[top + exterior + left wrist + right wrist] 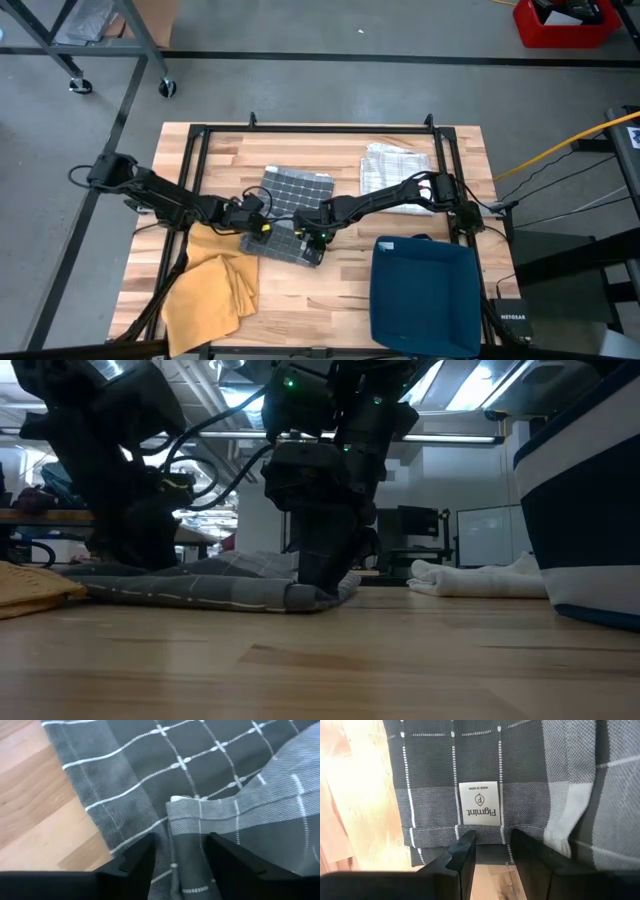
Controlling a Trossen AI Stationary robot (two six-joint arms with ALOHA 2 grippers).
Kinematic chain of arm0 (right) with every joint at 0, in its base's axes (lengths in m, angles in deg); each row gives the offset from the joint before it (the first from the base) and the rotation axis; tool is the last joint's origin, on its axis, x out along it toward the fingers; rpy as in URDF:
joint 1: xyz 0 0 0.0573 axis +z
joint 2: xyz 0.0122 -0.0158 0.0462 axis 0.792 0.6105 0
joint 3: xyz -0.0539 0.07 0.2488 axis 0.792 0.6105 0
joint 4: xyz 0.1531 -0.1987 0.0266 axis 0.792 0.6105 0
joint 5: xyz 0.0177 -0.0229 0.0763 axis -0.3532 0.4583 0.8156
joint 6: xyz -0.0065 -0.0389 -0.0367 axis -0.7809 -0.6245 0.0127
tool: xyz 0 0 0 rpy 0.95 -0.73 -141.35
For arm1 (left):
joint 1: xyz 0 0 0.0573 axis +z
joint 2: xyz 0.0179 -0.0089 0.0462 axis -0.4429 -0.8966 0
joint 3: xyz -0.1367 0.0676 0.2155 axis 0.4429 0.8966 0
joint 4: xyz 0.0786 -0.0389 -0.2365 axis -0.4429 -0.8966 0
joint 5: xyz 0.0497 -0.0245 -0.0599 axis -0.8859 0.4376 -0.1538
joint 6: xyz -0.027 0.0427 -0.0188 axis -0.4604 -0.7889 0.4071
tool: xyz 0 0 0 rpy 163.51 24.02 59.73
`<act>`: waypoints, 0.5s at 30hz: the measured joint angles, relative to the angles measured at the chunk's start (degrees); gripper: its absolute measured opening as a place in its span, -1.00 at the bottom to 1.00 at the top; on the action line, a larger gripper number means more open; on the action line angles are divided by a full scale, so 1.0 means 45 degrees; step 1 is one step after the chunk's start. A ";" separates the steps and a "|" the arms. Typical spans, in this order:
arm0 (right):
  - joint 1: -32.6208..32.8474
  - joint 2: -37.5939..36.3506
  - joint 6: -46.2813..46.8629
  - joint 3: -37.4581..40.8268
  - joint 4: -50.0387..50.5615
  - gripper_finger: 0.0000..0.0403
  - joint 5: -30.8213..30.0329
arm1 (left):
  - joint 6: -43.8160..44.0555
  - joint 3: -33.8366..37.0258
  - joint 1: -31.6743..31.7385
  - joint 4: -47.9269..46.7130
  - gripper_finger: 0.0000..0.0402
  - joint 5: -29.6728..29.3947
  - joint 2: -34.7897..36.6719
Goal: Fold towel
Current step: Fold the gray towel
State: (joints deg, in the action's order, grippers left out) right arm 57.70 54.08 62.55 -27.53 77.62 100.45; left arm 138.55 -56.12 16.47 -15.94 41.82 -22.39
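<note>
A grey towel with white checks (290, 200) lies partly folded in the middle of the wooden table (330, 300). My left gripper (256, 226) is open at the towel's left side. In the left wrist view its fingers (182, 845) stand on either side of a turned-over corner (187, 807). My right gripper (318, 236) is open at the towel's near right corner, low over the hem below the white label (479, 803). In the low view it reaches down to the towel's right end (320, 588). My left gripper has the turned-over corner (190, 827) between its open fingers; whether they touch the cloth, I cannot tell. My right gripper comes down slanting from above onto the towel's near hem (490, 836), one fingertip (466, 842) on each side of the strip under the label. The cloth lies flat on the table there.
A crumpled yellow cloth (210, 290) lies at the near left. A dark blue bin (425, 290) stands at the near right. A folded white towel (395, 168) rests at the far right. Bare wood shows between towel and bin.
</note>
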 joint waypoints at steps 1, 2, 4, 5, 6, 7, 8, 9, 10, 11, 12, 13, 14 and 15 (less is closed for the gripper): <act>0.0000 0.0000 0.0000 0.0000 0.0000 -0.35 0.0000 | -0.0055 -0.0005 0.0004 0.0035 -0.24 0.0001 0.0012; 0.0000 0.0000 0.0000 0.0000 0.0000 -0.35 -0.0002 | -0.0063 -0.0005 0.0008 -0.0021 -0.31 0.0003 0.0031; 0.0000 0.0000 0.0000 -0.0005 0.0005 -0.35 -0.0005 | -0.0063 -0.0003 0.0018 -0.0115 -0.47 0.0046 0.0101; 0.0000 0.0000 0.0000 -0.0005 0.0005 -0.35 -0.0005 | -0.0061 0.0000 0.0018 -0.0119 -0.56 0.0055 0.0112; 0.0000 0.0000 0.0000 -0.0005 0.0009 -0.35 -0.0005 | -0.0025 0.0000 0.0018 -0.0132 -0.66 0.0055 0.0163; 0.0000 0.0000 0.0000 -0.0005 0.0010 -0.35 -0.0001 | 0.0042 0.0000 0.0018 -0.0128 -0.75 0.0065 0.0180; 0.0000 0.0000 0.0000 -0.0005 0.0010 -0.35 0.0027 | 0.0133 0.0000 0.0018 -0.0144 -0.84 0.0072 0.0240; 0.0000 0.0000 0.0000 -0.0010 0.0015 -0.35 0.0101 | 0.0190 0.0000 0.0018 -0.0164 -0.92 0.0080 0.0350; -0.0005 0.0000 0.0000 -0.0010 0.0030 -0.35 0.0201 | 0.0204 0.0000 0.0018 -0.0162 -0.95 0.0080 0.0436; -0.0010 0.0000 0.0000 -0.0010 0.0051 -0.35 0.0277 | 0.0189 0.0000 0.0018 -0.0182 -0.96 0.0075 0.0580; -0.0010 0.0000 0.0000 -0.0010 0.0055 -0.35 0.0308 | 0.0097 0.0000 0.0018 -0.0189 -0.94 0.0075 0.0710; -0.0010 0.0000 0.0000 -0.0010 0.0063 -0.35 0.0311 | -0.0062 0.0000 0.0018 -0.0219 -0.92 0.0047 0.0858; -0.0010 0.0000 0.0000 -0.0010 0.0063 -0.35 0.0311 | -0.0082 0.0000 0.0023 -0.0285 -0.91 -0.0037 0.1018; -0.0010 0.0000 0.0000 -0.0010 0.0063 -0.35 0.0311 | -0.0073 0.0000 0.0027 -0.0351 -0.91 -0.0175 0.1167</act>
State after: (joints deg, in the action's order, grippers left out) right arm 57.65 54.08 62.55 -27.57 77.90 101.85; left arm 138.22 -56.12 16.59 -17.52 41.04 -17.14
